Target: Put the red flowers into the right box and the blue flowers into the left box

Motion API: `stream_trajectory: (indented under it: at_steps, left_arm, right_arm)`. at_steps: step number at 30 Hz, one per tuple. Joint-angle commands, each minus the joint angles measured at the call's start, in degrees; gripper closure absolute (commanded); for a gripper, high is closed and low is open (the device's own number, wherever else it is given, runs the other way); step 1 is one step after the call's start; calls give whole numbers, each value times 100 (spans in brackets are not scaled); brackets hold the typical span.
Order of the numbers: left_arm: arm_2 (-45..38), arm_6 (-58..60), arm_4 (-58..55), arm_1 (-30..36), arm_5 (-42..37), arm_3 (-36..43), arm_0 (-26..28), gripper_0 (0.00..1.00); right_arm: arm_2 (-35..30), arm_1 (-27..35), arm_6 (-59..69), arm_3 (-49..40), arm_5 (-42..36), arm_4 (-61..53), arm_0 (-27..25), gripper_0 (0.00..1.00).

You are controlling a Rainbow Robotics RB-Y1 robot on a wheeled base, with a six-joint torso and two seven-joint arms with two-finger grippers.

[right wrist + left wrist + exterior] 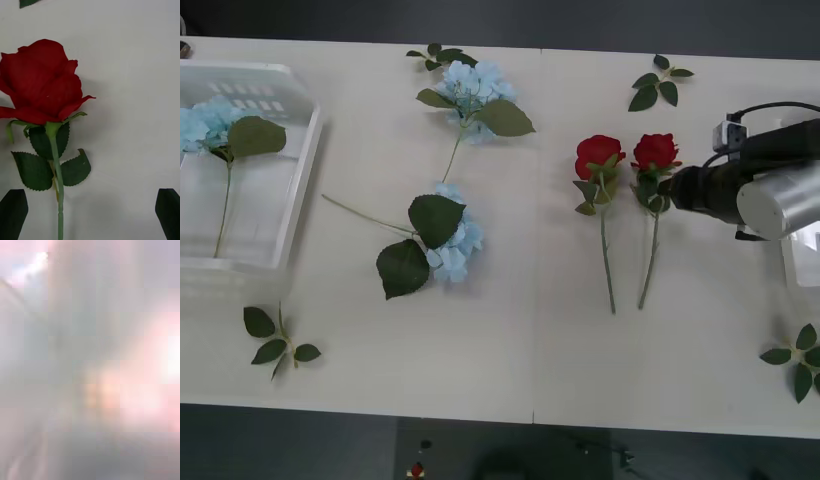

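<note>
Smooth white table (530, 340); soft-petalled red rose (41, 82)

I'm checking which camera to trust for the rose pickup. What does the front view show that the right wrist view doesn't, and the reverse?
Front alone: the left box holding one blue flower, two more blue flowers on the table, and a second rose.

Right wrist alone: the open fingers, with the rose's stem between them.

Both: the right gripper at the rightmost rose, lying on the table.
</note>
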State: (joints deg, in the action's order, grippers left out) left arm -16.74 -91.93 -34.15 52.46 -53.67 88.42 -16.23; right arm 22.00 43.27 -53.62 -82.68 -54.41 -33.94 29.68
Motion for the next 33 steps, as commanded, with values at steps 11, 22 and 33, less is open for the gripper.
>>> stream_trajectory:
  at_steps: [11, 22, 33]
  left_arm:
    - [-277, -1451, -1462, 72, -1224, 659, -126, 0]
    - [320, -1293, -2631, -1124, -3149, 2189, -434, 0]
    - [2052, -994, -443, -1862, -2771, 2101, -777, 0]
  right_arm:
    - [436, -636, 273, 1395, 397, 459, 890, 0]
    - [445, -856, 221, 1703, 643, 626, 908, 100]
    - [445, -821, 229, 1703, 643, 591, 943, 100]
